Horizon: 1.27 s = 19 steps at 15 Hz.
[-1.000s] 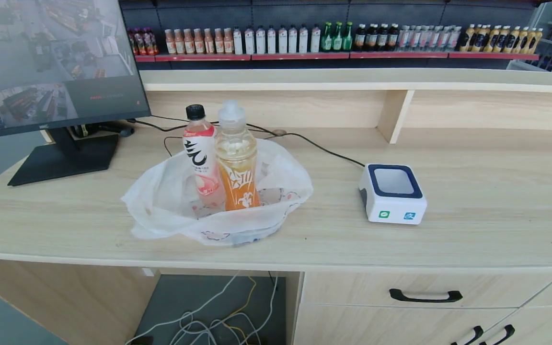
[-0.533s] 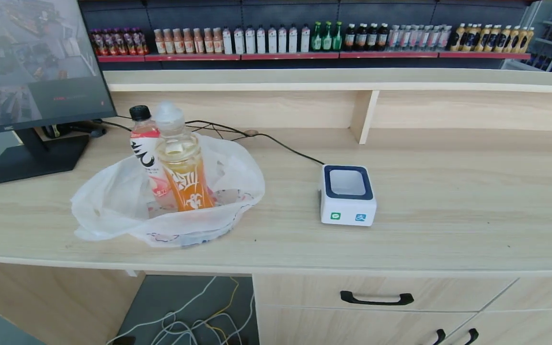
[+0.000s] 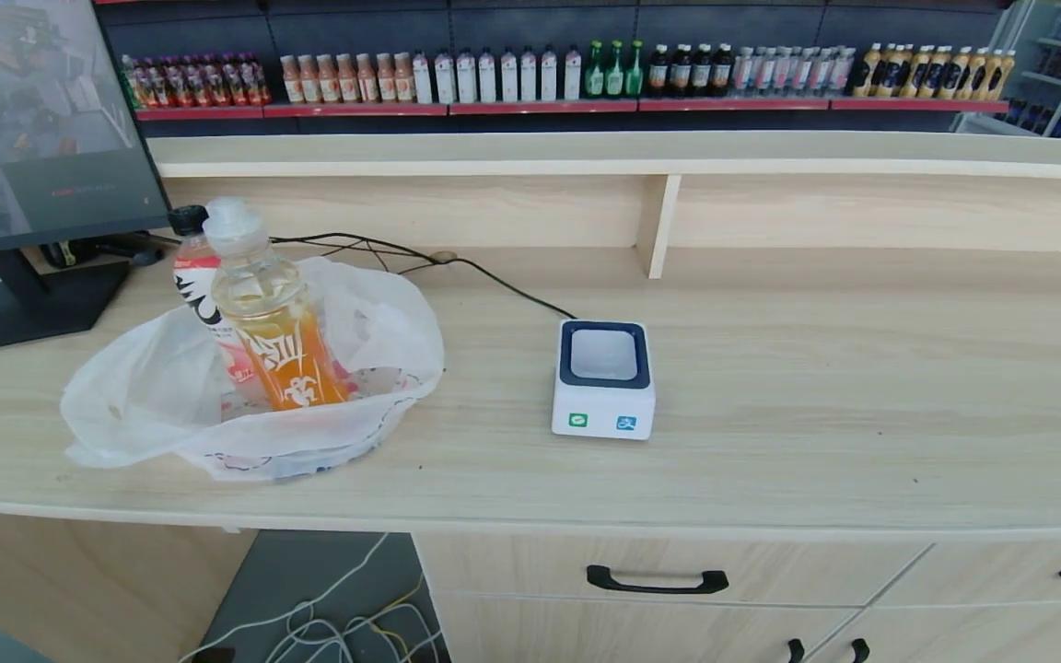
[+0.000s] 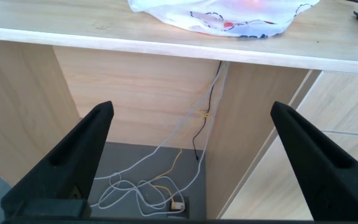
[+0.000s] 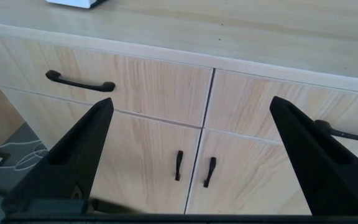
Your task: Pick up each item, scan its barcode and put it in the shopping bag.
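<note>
Both bottles were in: the orange drink bottle with a clear cap (image 3: 274, 322) stood upright inside the white plastic shopping bag (image 3: 125, 396), right in front of the pink-labelled bottle with a black cap (image 3: 192, 267), also upright, the two pressed close. The bag sat towards the left end of the pale wooden bench (image 3: 862, 368), near its front edge. The white box scanner with a dark-rimmed window (image 3: 604, 382) sat around the middle of the bench, well apart from the bag, its black cable (image 3: 494, 281) running to the back edge. At the back left corner stood a black monitor (image 3: 24, 120). The left tool (image 4: 191, 107) was held out in front of the front edge, fingers spread wide, facing loose cables (image 4: 148, 186) on the floor. The right tool (image 5: 191, 102), equally spread, faced the black drawer handle (image 5: 79, 82).
</note>
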Motion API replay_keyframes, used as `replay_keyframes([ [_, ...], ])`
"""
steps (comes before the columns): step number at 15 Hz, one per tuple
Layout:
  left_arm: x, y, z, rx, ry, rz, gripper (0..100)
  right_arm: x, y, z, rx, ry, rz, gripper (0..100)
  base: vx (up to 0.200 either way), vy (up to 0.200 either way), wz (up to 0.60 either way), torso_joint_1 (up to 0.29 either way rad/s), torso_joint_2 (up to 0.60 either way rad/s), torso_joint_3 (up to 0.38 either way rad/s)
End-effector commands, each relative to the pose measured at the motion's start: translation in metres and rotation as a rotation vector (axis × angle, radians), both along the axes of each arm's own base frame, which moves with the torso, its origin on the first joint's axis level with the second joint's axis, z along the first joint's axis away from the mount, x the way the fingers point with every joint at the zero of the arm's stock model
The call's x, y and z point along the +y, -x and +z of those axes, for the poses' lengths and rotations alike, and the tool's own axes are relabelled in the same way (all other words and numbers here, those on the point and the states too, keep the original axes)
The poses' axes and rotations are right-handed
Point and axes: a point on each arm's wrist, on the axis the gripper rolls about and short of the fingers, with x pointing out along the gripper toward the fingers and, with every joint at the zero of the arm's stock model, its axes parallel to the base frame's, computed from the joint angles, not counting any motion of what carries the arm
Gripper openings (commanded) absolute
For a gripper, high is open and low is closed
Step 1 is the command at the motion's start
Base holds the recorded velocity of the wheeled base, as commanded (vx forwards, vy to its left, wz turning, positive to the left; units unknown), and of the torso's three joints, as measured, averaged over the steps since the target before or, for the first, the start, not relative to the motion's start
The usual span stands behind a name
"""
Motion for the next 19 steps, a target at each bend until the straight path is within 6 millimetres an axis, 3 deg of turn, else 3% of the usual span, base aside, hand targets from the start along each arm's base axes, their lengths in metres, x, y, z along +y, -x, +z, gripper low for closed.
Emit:
replay_keyframes([
  [1, 0.0, 0.0, -0.0001, 0.0, 0.0, 0.0, 100, 0.0001, -0.0002, 0.0002, -0.001, 0.002, -0.001, 100, 0.0, 0.0, 0.0, 0.0, 0.0, 0.0],
  [19, 0.0, 0.0, 0.0001, -0.001, -0.001, -0.002, 100, -0.0004, -0.0001, 0.0003, -0.001, 0.013, -0.022, 100, 0.0, 0.0, 0.0, 0.0, 0.0, 0.0],
])
